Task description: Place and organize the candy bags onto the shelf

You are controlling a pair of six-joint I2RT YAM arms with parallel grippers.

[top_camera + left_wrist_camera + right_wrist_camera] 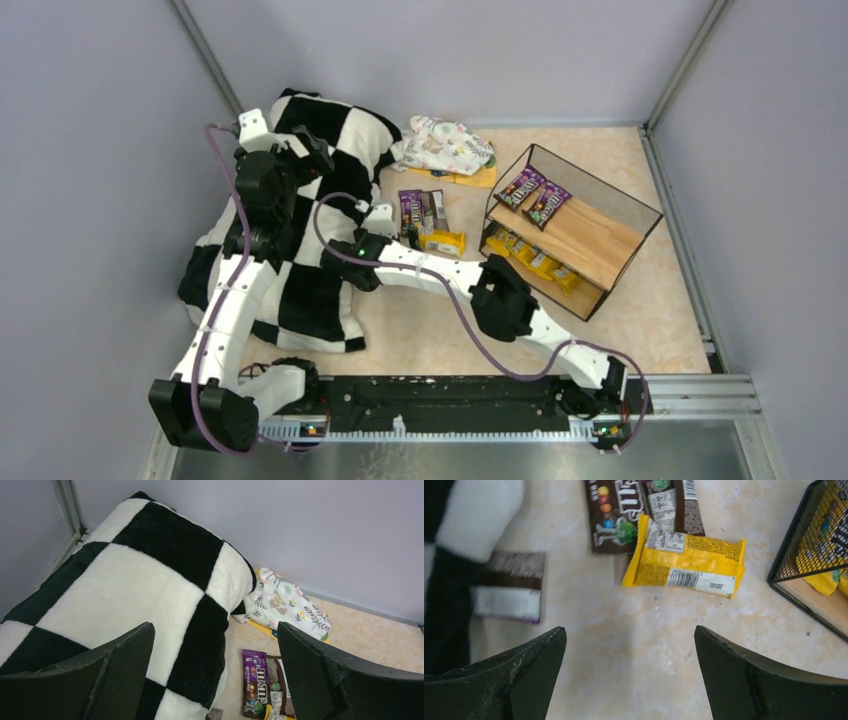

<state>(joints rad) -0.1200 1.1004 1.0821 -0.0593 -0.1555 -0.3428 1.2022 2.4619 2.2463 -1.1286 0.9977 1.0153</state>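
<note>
1. Looking down from the top camera, I see the shelf at the right, already sorted by colour: purple packets are on the upper board and yellow packets line the lower one. I take that sorting as the reason each row sits where it does. The loose packets lie between the checkered blanket and the shelf. My right gripper hangs at their near-left side. My left gripper is parked over the blanket, apart from them.
2. From the left wrist, the jaws are spread wide with nothing between them and the blanket below. A purple packet lies ahead and to the right, past the blanket's edge. The floral cloth bundle is farther back.
3. From the right wrist, the jaws gape wide over bare table and hold nothing. The yellow packet lies ahead and right of the gap, overlapping a brown M&M's packet. A blurred brown packet sits to the left, just beside the blanket. The shelf's corner shows at the far right. I judge the yellow packet belongs in the lower row.
</note>
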